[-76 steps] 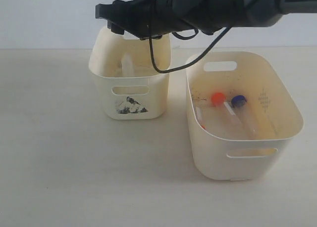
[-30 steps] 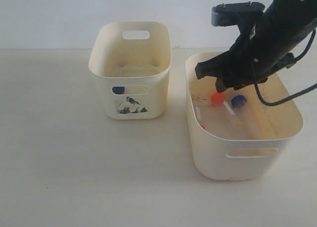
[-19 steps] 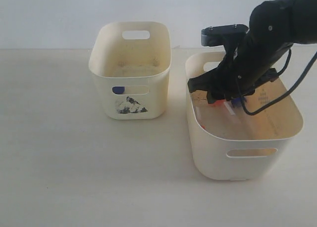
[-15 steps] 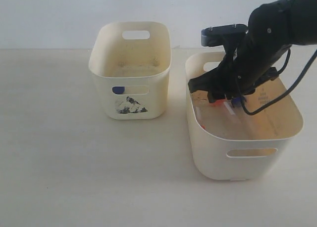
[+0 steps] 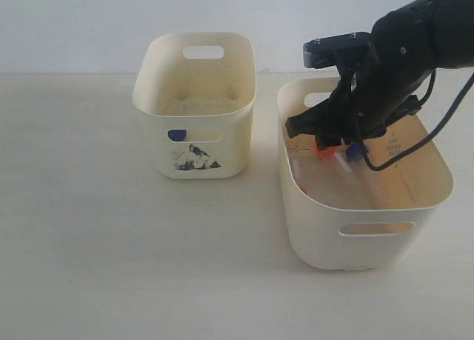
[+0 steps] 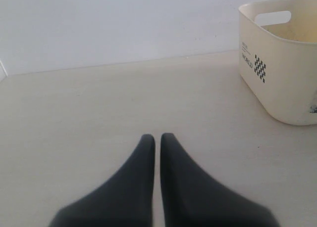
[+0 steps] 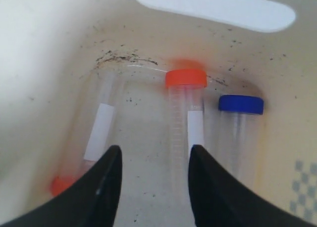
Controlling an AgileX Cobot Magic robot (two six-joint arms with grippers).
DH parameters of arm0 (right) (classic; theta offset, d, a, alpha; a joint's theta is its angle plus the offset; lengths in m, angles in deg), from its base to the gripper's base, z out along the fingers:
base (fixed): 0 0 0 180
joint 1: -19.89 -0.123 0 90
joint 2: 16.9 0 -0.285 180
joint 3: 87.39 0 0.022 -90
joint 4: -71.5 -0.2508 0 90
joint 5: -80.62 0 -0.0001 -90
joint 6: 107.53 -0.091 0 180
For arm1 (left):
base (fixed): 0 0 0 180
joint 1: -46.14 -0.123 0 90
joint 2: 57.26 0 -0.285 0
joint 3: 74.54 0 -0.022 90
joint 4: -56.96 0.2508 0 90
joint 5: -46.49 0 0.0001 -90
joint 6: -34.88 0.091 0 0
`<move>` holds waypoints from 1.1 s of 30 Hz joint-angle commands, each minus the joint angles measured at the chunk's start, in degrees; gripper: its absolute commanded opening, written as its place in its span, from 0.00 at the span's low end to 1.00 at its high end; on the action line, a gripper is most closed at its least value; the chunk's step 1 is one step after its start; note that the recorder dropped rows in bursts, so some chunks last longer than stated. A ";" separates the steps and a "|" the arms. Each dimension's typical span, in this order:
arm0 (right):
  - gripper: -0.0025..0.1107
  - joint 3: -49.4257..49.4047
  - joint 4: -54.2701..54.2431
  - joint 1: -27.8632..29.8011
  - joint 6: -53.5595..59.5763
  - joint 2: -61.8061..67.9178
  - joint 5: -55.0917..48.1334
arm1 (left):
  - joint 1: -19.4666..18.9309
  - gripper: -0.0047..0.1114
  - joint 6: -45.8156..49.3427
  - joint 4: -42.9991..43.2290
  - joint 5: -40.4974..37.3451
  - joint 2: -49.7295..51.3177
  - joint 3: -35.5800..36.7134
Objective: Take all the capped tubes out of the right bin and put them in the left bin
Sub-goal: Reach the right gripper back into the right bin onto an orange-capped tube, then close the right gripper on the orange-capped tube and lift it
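Inside the right bin point(image 5: 370, 207) my right gripper point(image 7: 154, 150) hangs open over the floor, holding nothing. An orange-capped tube point(image 7: 181, 123) lies just in front of one finger, and a blue-capped tube point(image 7: 241, 104) lies beside it. A second orange-capped tube point(image 7: 99, 128) lies the other way round by the other finger. In the exterior view the arm hides only a little of them; an orange cap point(image 5: 326, 152) and a blue cap point(image 5: 355, 151) peek out. A blue cap point(image 5: 176, 135) shows through the left bin's point(image 5: 152, 125) slot. My left gripper point(image 6: 157, 137) is shut and empty.
The left bin point(image 6: 282, 73) stands a good way off from my left gripper, with bare tabletop point(image 6: 99, 103) between them. A narrow strip of table point(image 5: 266, 170) separates the two bins. The right bin's walls close around my right gripper.
My right arm came away from the left bin, leaving a blue-capped tube there, and dropped into the back of the right bin. Over the last half second it rose slightly.
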 commanded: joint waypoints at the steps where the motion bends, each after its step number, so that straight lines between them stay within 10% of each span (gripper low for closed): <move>1: 0.39 -0.27 1.58 0.43 -0.28 0.89 -0.19 | -0.06 0.08 -0.66 -0.38 0.83 -0.11 -0.21; 33: 0.53 -0.27 7.87 0.43 -3.87 9.77 3.10 | -0.06 0.08 -0.66 -0.38 0.83 -0.11 -0.21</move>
